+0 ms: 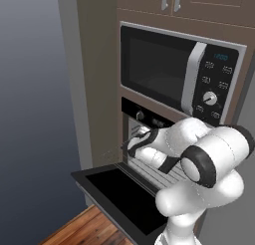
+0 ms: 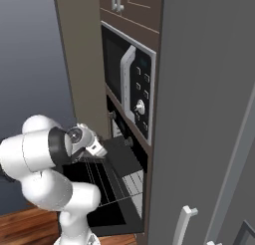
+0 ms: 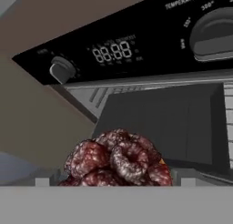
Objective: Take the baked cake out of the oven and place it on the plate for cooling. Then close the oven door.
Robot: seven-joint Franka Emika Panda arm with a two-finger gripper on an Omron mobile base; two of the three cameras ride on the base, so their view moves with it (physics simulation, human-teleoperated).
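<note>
Now open fingers (image 3: 112, 184) around raspberry-topped cake (image 3: 119, 160), oven door (image 1: 119, 195) down.

Dark red raspberry-topped cake (image 3: 119, 161), black oven (image 3: 136, 50), brown cabinet (image 1: 99, 89).

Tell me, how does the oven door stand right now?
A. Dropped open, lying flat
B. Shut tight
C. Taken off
A: the oven door lies flat in front of the oven, with the wire racks showing behind it.
</note>
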